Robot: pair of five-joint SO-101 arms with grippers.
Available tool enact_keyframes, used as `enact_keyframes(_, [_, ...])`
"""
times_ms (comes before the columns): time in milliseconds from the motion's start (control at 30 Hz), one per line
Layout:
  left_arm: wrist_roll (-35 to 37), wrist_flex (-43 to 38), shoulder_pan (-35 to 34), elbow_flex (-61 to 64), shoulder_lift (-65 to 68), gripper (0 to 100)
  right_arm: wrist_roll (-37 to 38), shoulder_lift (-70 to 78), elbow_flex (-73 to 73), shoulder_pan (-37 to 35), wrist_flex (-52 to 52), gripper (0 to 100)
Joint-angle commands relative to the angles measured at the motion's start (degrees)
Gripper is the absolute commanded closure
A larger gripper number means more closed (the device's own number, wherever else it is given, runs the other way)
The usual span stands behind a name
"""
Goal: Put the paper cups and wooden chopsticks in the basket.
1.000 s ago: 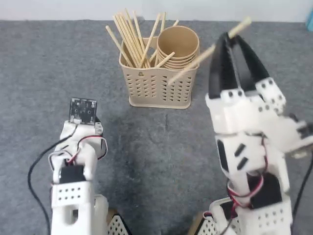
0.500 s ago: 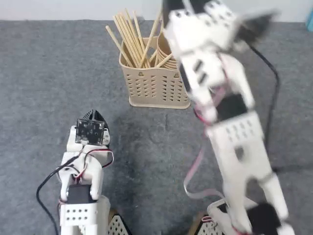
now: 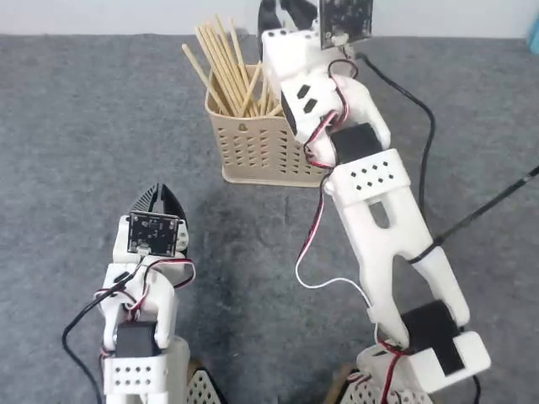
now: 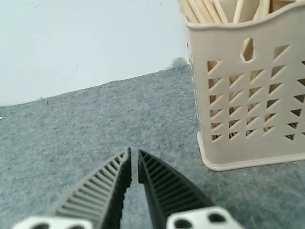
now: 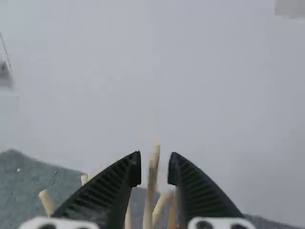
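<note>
The beige slotted basket (image 3: 253, 151) stands at the back of the table with several wooden chopsticks (image 3: 223, 59) leaning in its left side. My right arm stretches over the basket and covers its right side. My right gripper (image 3: 282, 13) hangs above the rim, jaws a little apart. In the right wrist view, a chopstick (image 5: 152, 191) stands upright in the gap of that gripper (image 5: 154, 164), with more stick tips below. My left gripper (image 3: 158, 192) is shut and empty, low over the carpet in front of the basket (image 4: 248, 109).
Grey carpet (image 3: 76, 126) covers the table, with open room to the left of the basket and between the two arm bases. A black cable (image 3: 497, 202) crosses the right side. A pale wall rises just behind the basket.
My right arm swung from the right side forward over the basket. The chopstick it held crosswise no longer lies across its jaws. The left gripper crept slightly towards the basket.
</note>
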Motion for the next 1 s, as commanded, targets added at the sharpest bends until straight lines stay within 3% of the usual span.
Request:
enact_keyframes(0, [0.62,0.26,0.26,-0.48,-0.97,98,0.53,-2.86,-3.6,-1.19,4.44,83.5])
enact_keyframes(200, [0.62,0.26,0.26,-0.48,-0.97,98,0.53,-13.32,-3.6,-0.92,15.43,88.3])
enact_keyframes(433, [0.62,0.44,0.26,-0.48,-0.97,98,0.53,-29.05,-3.16,-0.48,43.12,98.5])
enact_keyframes(567, [0.62,0.53,0.26,-0.48,-0.88,98,0.44,-35.38,-3.08,2.86,54.64,98.6])
enact_keyframes(767, [0.62,1.93,0.35,-0.48,-0.88,98,-6.95,-43.3,-3.08,12.79,63.08,98.6])
enact_keyframes(967, [0.62,2.64,0.35,-0.48,-0.97,98,-7.21,-52.79,4.57,21.49,65.36,98.6])
